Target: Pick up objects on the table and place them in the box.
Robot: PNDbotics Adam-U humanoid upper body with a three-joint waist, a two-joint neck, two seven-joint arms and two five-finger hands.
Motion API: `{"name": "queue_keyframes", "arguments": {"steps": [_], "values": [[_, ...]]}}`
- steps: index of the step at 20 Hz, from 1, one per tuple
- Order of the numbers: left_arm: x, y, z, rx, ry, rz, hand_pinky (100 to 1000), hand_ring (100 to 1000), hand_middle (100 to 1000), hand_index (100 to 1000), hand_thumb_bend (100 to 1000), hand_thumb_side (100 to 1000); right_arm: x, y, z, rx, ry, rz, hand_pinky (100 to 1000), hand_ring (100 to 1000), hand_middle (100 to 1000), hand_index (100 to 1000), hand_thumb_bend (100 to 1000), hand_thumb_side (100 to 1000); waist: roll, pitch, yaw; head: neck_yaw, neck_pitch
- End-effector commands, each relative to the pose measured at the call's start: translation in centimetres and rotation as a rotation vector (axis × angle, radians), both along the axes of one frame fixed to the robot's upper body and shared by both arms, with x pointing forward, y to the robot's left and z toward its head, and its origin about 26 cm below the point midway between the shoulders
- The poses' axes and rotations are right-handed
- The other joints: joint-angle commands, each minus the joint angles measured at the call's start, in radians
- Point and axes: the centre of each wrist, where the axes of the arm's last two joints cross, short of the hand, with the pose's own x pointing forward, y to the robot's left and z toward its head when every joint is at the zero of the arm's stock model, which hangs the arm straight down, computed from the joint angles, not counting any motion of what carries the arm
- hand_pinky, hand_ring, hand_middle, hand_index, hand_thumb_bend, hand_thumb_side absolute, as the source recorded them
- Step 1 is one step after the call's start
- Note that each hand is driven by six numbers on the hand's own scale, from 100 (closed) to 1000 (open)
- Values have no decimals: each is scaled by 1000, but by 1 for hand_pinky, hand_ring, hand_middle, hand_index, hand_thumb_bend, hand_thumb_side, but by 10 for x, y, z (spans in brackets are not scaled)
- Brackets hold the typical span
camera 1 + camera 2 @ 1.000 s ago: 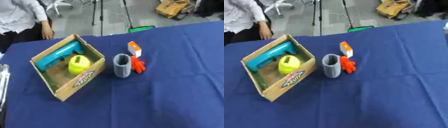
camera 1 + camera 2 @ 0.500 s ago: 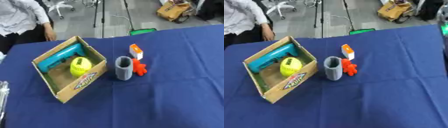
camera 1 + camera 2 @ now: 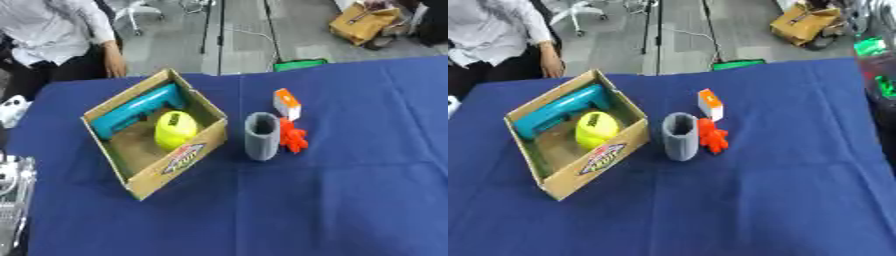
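With both hands only partly visible, so their state could not be told, the grey cup (image 3: 262,136), orange toy (image 3: 292,137) and small orange-and-white box (image 3: 287,103) stood clustered on the blue surface (image 3: 350,200) just beside the cardboard box (image 3: 175,162), so the cup, nearest it, seemed best gripped first.
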Motion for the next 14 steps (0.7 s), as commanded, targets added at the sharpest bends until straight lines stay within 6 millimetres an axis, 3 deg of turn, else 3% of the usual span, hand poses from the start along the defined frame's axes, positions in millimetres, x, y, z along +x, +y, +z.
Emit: {"name": "queue_keyframes", "arguments": {"steps": [1, 6, 14], "values": [[-2, -1, 5, 9, -16, -13, 991, 933, 947, 975, 100, 1000, 15, 5, -1, -13, 34, -26, 872, 895, 885, 914, 100, 723, -5, -22, 5, -13, -2], [-2, -2, 4, 13, -13, -22, 991, 933, 947, 967, 100, 1000, 40, 8, -17, -25, 151, -54, 886, 912, 889, 917, 100, 739, -5, -24, 6, -38, -11], [-2, -2, 2, 31, 2, -33, 991, 932, 943, 959, 100, 1000, 85, 3, -32, -133, 504, -114, 899, 922, 890, 922, 100, 811, -20, -31, 8, -66, -4]]}}
